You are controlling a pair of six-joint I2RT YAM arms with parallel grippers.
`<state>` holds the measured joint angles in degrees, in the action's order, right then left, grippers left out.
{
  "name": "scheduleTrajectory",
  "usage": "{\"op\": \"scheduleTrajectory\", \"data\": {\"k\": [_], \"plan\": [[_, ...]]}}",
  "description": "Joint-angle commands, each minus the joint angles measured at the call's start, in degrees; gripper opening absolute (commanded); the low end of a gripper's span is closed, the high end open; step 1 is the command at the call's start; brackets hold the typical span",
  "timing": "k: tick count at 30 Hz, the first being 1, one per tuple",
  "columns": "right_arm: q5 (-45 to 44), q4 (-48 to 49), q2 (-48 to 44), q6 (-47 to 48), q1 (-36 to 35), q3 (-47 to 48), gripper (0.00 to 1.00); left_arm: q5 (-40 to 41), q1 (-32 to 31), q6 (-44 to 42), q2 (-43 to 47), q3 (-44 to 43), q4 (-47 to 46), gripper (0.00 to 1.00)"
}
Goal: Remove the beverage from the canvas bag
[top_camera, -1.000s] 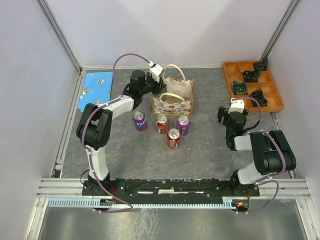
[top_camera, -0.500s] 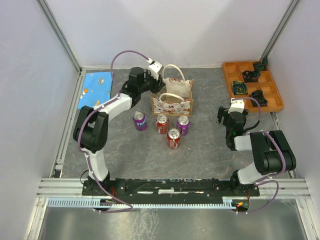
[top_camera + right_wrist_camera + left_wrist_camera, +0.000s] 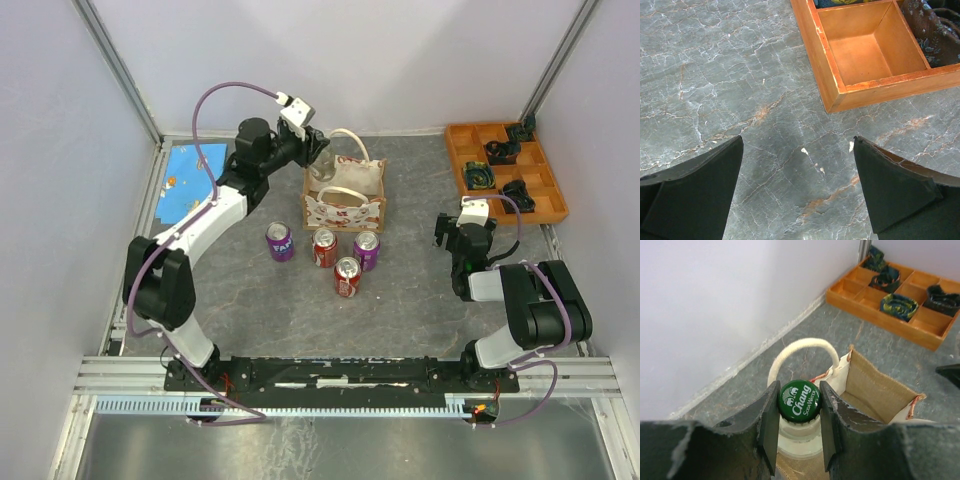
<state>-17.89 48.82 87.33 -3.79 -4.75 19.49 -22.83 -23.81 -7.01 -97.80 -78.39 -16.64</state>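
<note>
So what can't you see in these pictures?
Left wrist view: part of the bottle below its cap, hidden by the left hand.
Same view: the bag's floor, behind that hand.
Top view: things in the orange tray, too small to name.

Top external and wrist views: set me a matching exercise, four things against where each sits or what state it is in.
Things:
1. green-capped bottle
2. blue cloth
3. orange tray
4. right gripper

Places or states:
a. far-left corner of the table
b. open above bare table
c. clamped at the neck by the left gripper
d. far-right corner of the table

Pairs: 1-c, 2-a, 3-d, 4-b.
</note>
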Motion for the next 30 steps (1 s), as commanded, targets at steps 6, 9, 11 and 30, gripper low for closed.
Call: {"op": "scheduleTrajectory", "data": {"k": [6, 9, 11, 30], "plan": [[-0.4, 1.8, -0.7, -0.4, 0.2, 1.0, 0.99, 2.5, -0.1, -0.9, 16.7, -5.8, 1.7, 0.03], [-0.4, 1.8, -0.7, -0.4, 0.2, 1.0, 0.99, 5.0, -0.4, -1.9, 21.5, -3.6, 7.4, 0.03], [-0.4, 1.8, -0.7, -0.4, 0.2, 1.0, 0.99, 6.5, -1.0, -2.3, 24.7, -1.0, 9.8, 0.03], [-0.4, 1.8, -0.7, -0.4, 0.2, 0.9, 0.99, 19.0, -13.1, 5.9, 49.6, 32.1, 11.6, 0.03]]}}
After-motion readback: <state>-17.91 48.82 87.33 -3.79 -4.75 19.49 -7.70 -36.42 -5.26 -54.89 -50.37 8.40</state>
